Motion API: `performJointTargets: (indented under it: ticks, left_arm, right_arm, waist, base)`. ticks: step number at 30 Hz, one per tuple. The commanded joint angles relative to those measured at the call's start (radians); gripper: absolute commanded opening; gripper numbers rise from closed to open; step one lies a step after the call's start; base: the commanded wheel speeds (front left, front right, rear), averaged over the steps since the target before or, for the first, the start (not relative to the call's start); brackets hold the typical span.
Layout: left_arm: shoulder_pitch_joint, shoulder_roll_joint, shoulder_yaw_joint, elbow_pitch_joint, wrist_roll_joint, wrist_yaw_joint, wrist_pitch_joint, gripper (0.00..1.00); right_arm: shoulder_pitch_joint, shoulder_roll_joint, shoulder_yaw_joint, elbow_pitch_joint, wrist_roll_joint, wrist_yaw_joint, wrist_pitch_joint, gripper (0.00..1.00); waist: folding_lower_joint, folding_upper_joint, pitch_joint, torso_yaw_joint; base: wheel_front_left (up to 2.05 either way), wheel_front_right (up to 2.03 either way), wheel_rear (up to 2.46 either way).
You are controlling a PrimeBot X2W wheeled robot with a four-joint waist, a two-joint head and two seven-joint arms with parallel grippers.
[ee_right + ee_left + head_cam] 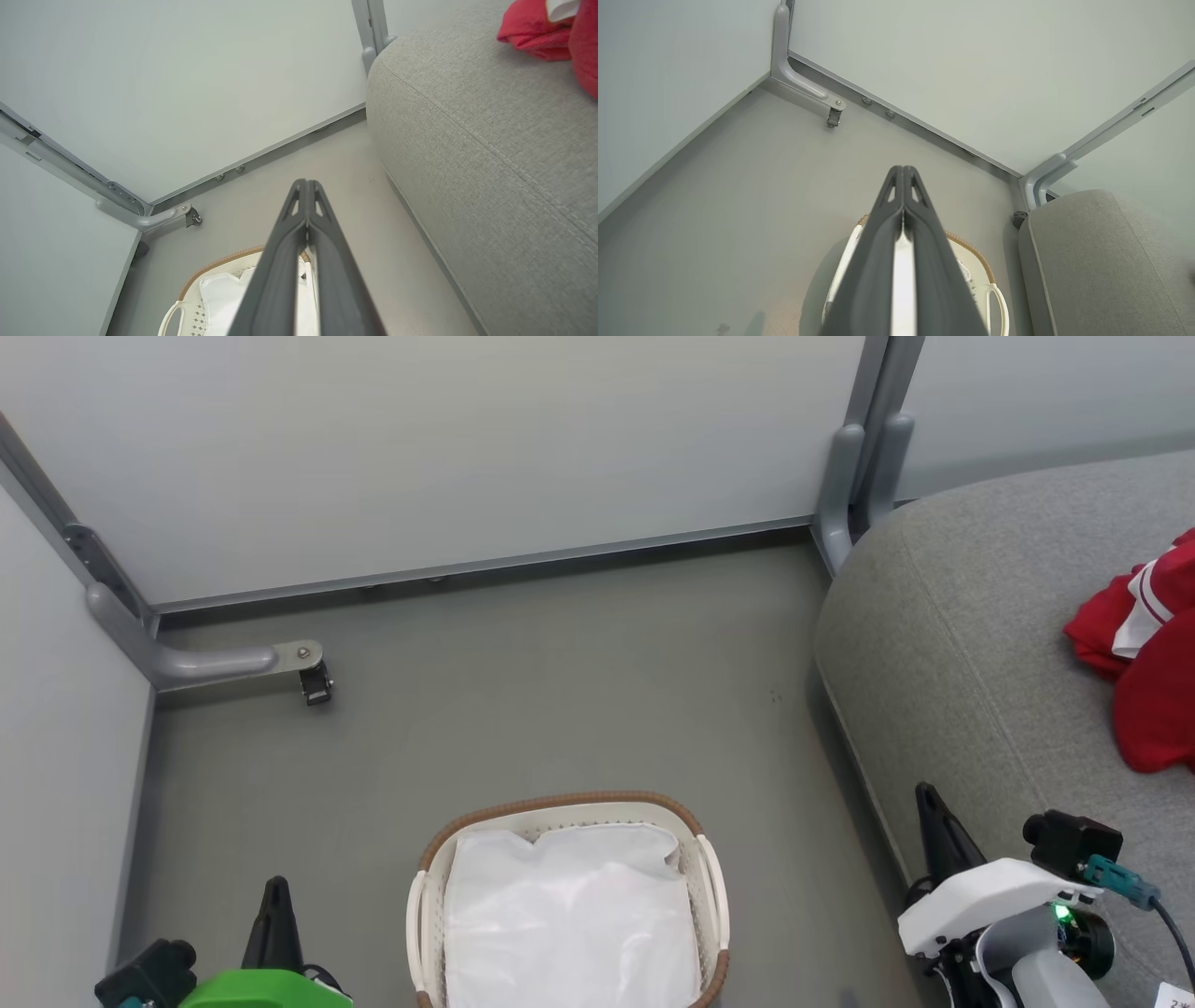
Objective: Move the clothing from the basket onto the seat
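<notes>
Clothing (1153,663) on seat (971,644), right edge. Basket (560,799) with white liner (569,915), bottom centre. Left gripper (276,885) and right gripper (925,793), bottom corners, closed on nothing.

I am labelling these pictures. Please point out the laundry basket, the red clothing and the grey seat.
laundry basket (560,799): head view, far brown woven rim.
red clothing (1158,709): head view, plain red fabric.
grey seat (962,644): head view, bare upholstery.

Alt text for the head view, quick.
Red clothing lies on the grey seat at right; the white basket on the floor holds just its liner. Left gripper and right gripper sit shut at the bottom.
</notes>
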Motion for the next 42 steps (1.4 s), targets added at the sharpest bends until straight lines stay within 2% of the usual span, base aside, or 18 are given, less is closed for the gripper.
performJointTargets:
  ticks: [1, 20, 42]
  left_arm:
    - [-0.033, 0.005, 0.006, -0.020, -0.038, -0.006, 0.007, 0.00]
    - [-0.062, 0.006, 0.027, -0.046, -0.289, -0.016, 0.076, 0.00]
    - [-0.088, 0.008, 0.047, -0.069, -0.526, -0.027, 0.142, 0.00]
  right_arm:
    - [-0.002, -0.004, -0.007, -0.022, 0.042, 0.000, 0.009, 0.00]
    - [0.008, -0.006, -0.041, -0.064, 0.322, 0.000, 0.078, 0.00]
    - [0.019, -0.008, -0.074, -0.102, 0.585, -0.001, 0.144, 0.00]
  waist:
    - [0.0000, 0.0000, 0.000, 0.001]
    - [0.0000, 0.0000, -0.005, 0.009]
    - [0.0000, 0.0000, -0.011, 0.019]
  base:
    - [0.00, 0.00, 0.00]
    - [0.00, 0.00, 0.00]
    - [0.00, 0.00, 0.00]
